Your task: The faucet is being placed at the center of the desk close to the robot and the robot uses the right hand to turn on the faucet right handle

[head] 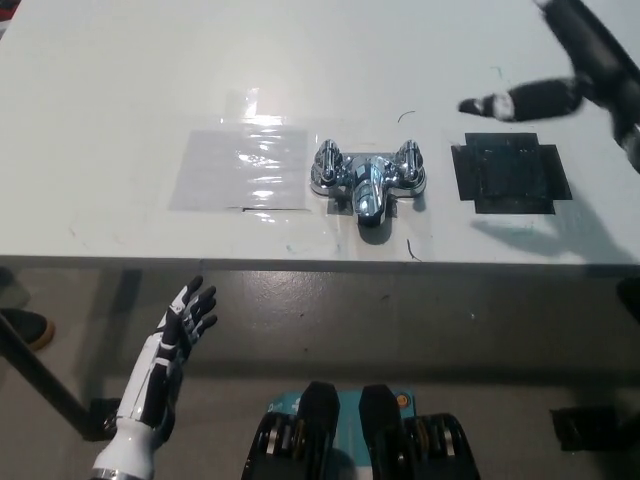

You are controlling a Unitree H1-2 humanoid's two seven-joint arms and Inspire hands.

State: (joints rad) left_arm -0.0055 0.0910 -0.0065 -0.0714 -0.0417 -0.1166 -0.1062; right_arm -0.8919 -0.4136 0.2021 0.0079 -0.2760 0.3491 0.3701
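Faucet (367,180) crosswise, spout (367,206) toward robot

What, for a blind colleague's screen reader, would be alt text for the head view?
The black right hand hovers open above the white table's far right, apart from the chrome two-handled faucet near its front edge. A black square patch lies right of the faucet; the white left hand hangs open below.

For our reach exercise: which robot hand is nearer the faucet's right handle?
Right. The right hand hovers over the desk, beyond and right of the handle; the left hand is short of the desk's near edge, far left.
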